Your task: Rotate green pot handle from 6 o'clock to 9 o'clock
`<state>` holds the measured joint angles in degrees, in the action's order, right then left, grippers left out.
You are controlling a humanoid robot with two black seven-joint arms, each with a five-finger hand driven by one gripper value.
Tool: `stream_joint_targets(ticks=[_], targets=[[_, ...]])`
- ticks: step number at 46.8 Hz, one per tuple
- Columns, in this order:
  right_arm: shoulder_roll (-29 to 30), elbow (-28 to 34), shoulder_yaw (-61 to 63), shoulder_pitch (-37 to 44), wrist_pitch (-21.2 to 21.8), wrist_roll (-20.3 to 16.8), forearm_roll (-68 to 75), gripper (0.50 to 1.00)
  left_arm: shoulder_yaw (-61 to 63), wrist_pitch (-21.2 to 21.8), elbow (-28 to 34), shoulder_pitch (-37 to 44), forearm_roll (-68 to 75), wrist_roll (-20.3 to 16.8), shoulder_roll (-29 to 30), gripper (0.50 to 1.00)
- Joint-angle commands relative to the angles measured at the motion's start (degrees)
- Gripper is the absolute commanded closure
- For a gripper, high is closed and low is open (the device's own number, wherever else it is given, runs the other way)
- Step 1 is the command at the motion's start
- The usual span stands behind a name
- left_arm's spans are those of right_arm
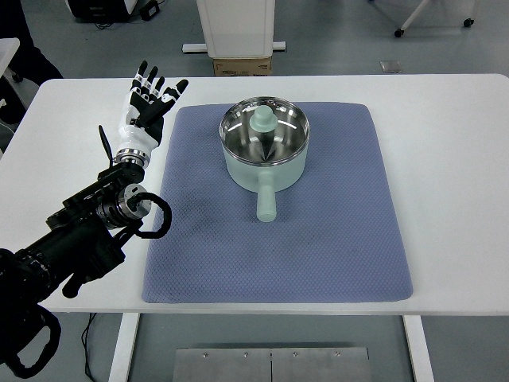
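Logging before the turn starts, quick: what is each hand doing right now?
Left hand: open, fingers spread, holding nothing, off the mat's left edge, clear of the pot.
Right hand: not in view.

White table (pixel 445 159) carries a blue mat (pixel 318 239).

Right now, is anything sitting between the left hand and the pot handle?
Nothing visible. The left hand is open over the bare table, just off the left edge of the blue mat. The handle points toward the robot, and only empty mat lies between it and the hand.
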<state>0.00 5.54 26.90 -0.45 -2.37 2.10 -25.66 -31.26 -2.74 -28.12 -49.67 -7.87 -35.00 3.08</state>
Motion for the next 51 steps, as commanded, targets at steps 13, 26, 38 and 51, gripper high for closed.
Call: stream_joint_targets(ticks=[13, 26, 38, 51], targets=[[0.00, 0.00, 0.00, 0.01, 0.00, 0.01, 0.00, 0.500, -0.12, -0.86, 0.00, 0.19, 0.05, 0.00, -0.01, 0.500], [0.00, 0.00, 0.00, 0.01, 0.00, 0.01, 0.00, 0.500, -0.12, -0.86, 0.08, -0.43, 0.66, 0.00, 0.25, 0.500], [0.00, 0.00, 0.00, 0.01, 0.00, 0.01, 0.00, 0.500, -0.12, -0.86, 0.08, -0.25, 0.76, 0.00, 0.26, 0.500], [0.00, 0.00, 0.00, 0.01, 0.00, 0.01, 0.00, 0.500, -0.03, -1.04, 0.00, -0.25, 0.84, 0.00, 0.26, 0.500]])
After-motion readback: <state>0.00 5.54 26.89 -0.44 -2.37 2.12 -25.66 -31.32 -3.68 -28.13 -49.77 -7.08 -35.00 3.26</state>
